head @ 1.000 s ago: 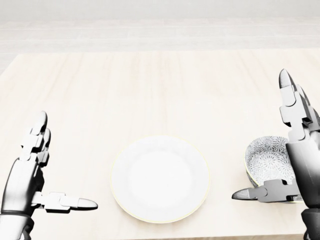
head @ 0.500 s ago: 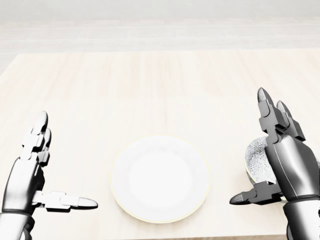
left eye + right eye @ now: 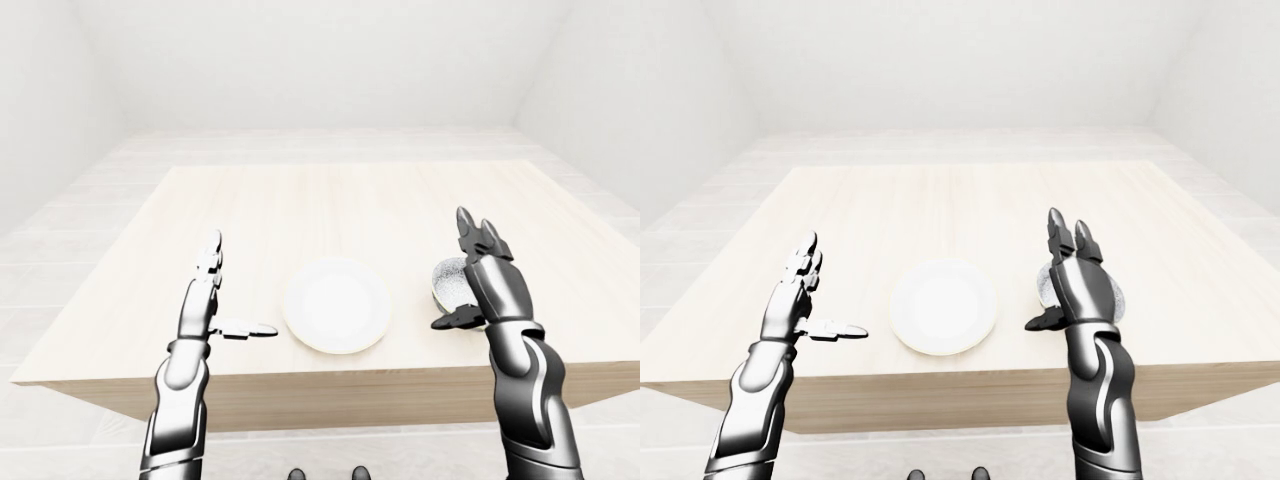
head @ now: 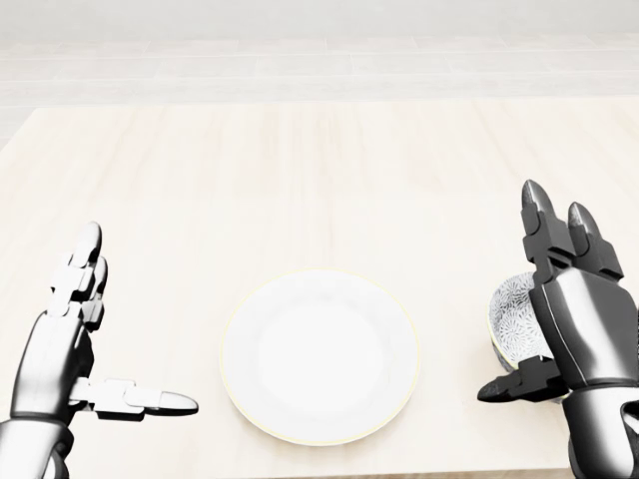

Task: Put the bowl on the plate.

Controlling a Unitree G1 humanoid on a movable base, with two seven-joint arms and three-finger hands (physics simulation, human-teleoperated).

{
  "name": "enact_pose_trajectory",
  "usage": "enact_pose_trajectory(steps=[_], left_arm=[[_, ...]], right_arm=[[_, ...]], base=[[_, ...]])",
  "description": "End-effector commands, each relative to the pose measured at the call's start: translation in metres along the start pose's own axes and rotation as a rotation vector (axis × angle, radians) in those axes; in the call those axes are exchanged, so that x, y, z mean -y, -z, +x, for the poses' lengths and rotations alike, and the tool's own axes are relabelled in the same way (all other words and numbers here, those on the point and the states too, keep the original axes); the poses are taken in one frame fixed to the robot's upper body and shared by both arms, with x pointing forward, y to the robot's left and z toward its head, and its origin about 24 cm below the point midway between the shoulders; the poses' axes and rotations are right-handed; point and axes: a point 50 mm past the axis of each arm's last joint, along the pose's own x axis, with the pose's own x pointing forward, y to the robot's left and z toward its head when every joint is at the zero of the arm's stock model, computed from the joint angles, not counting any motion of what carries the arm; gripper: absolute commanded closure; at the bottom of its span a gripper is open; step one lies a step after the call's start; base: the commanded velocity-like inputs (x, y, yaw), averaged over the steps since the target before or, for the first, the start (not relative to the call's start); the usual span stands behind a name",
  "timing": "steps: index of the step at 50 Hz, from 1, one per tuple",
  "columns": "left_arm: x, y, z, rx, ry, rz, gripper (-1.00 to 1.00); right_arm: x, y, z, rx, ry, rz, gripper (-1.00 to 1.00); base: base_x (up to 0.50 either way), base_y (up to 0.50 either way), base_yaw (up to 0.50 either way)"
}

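A white plate (image 4: 319,356) lies on the light wooden table (image 4: 300,180), low in the head view's middle. To its right stands a small bowl (image 4: 513,324) with a grey speckled pattern inside, mostly hidden behind my right hand (image 4: 534,319). That hand hovers over the bowl with fingers stretched upward and thumb pointing left, open and not closed round it. My left hand (image 4: 120,334) is open at the lower left, well apart from the plate, holding nothing.
The table's near edge (image 3: 330,385) runs just below the plate and hands. Pale floor (image 3: 320,145) and white walls surround the table. Nothing else stands on the tabletop.
My right hand has turned and dropped lower over the bowl, covering more of it. The left hand has barely shifted.
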Motion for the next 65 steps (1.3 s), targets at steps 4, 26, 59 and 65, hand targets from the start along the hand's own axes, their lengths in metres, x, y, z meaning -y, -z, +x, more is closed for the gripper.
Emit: enact_pose_trajectory(steps=[4,26,59,65], left_arm=[[0.000,0.001,0.000,-0.001,0.000,0.001,-1.00],[0.000,0.002,0.000,-0.001,0.005,0.004,-1.00],[0.001,0.000,-0.002,0.004,0.002,0.007,-1.00],[0.000,0.000,-0.001,0.006,0.000,0.004,-1.00]], right_arm=[[-0.013,0.015,0.009,-0.071,-0.014,-0.161,-1.00],[-0.031,0.031,0.016,-0.127,-0.121,-0.253,-1.00],[-0.038,0.034,-0.003,-0.182,-0.212,-0.406,-1.00],[-0.041,0.040,-0.005,-0.204,-0.215,-0.400,-1.00]], base=[[0.00,0.00,0.00],[0.00,0.00,0.00],[0.00,0.00,0.00],[0.00,0.00,0.00]])
